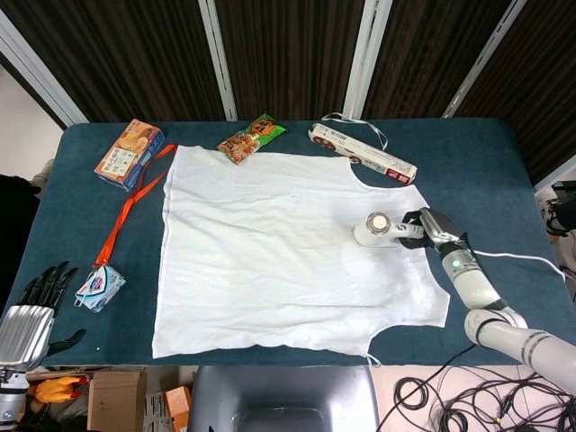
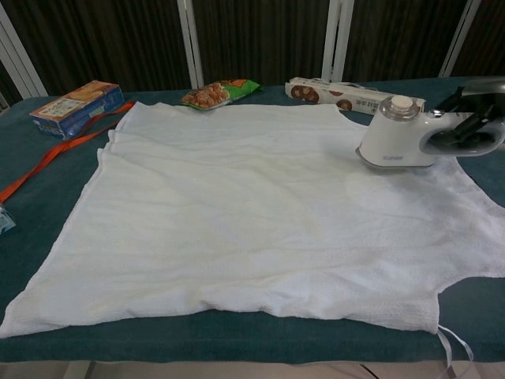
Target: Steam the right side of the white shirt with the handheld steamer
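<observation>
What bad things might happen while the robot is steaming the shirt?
The handheld steamer sits flat on the white shirt, held by the right hand. If it stays in one spot, it may leave a damp or scorched patch. Its white cord trails off the table's right edge, so it might snag and tug the steamer. Sliding it farther back might bump the long cookie box just beyond the collar.
</observation>
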